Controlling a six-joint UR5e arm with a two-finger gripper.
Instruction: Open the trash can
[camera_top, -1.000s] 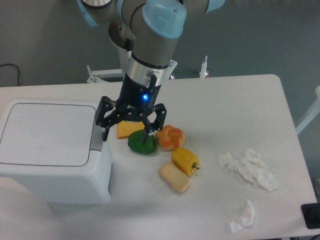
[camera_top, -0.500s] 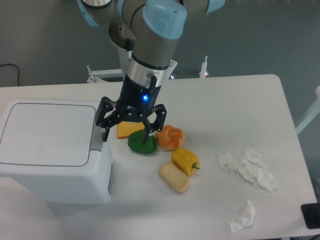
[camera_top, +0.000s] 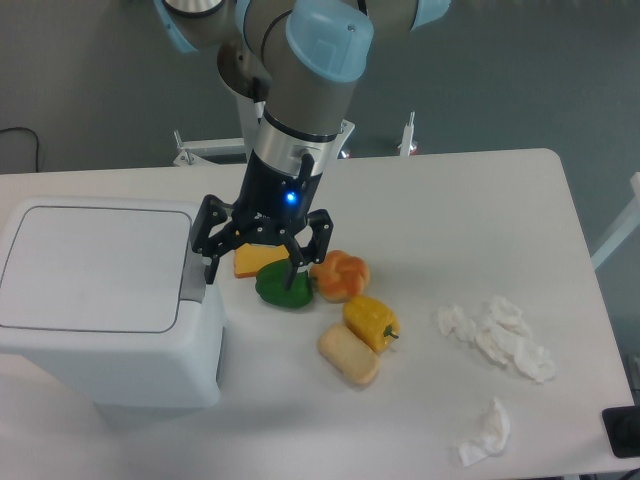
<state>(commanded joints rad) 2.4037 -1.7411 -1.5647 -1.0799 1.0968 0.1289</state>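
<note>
Almost nothing is changing over the last second — the gripper (camera_top: 252, 264) is staying spread open, empty, beside the grey push tab (camera_top: 192, 278) of the trash can (camera_top: 105, 300) at the table's left — lid remaining shut

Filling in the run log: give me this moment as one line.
tool: open, empty, beside grey push tab | trash can: lid shut | food: beside bin, untouched
</note>
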